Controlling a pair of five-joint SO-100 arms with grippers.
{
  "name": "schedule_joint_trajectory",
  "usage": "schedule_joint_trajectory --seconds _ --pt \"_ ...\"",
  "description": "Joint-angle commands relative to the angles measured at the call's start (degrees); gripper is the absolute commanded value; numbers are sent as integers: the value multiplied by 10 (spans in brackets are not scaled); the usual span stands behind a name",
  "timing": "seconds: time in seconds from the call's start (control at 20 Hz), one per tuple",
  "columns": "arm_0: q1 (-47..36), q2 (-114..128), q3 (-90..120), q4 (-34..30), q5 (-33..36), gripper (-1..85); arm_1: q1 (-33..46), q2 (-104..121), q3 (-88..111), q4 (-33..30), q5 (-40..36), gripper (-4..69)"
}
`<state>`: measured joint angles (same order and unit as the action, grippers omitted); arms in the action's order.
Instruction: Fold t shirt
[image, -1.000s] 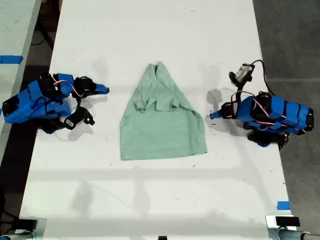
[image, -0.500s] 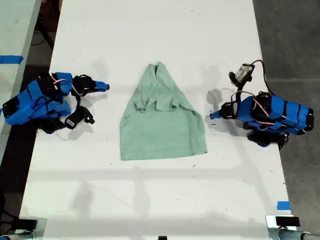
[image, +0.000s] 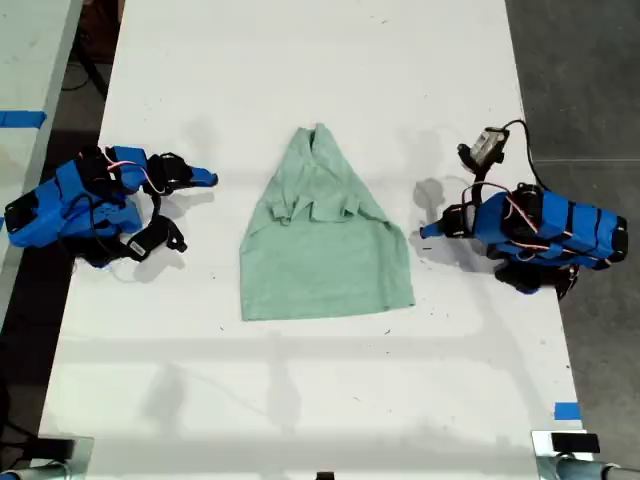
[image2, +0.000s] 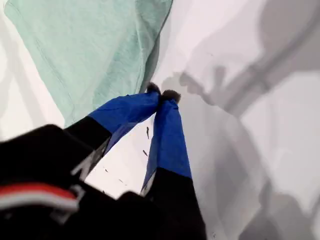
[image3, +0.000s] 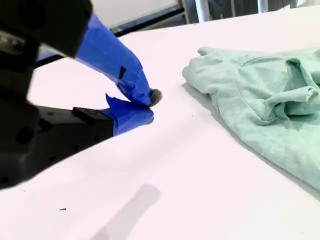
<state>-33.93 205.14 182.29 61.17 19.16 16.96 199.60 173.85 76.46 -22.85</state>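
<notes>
A pale mint-green t shirt (image: 325, 235) lies in the middle of a long white table (image: 300, 60), already partly folded: its sleeves and upper sides are tucked inward so the top narrows to a point, while the lower hem stays wide and flat. It seems left centred so that either arm can reach an edge. Two blue arms rest on the table, one at each side of the shirt, both apart from the cloth. My first gripper (image2: 161, 95) has its blue fingers pressed together at their dark tips, holding nothing, pointed at the shirt's edge and just beside it; in the exterior view this looks to be the arm on that view's right (image: 428, 231). My second gripper (image3: 148, 106) also has its tips nearly meeting and empty (a sliver of gap may remain), hovering low over bare table, with the shirt's pointed end a little way off. Nothing sits between either gripper and the cloth. A small black camera module (image: 488, 146) and its cable are mounted on the arm on the exterior view's right, clear of the shirt
</notes>
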Motion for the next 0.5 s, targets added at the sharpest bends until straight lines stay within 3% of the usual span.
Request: schedule_joint_trajectory --seconds 0.0,0.45 --pt "-2 4 7 -4 0 -1 -7 9 45 -9 1 15" --pt "-5 4 8 -4 0 -1 -7 9 45 -9 1 15"
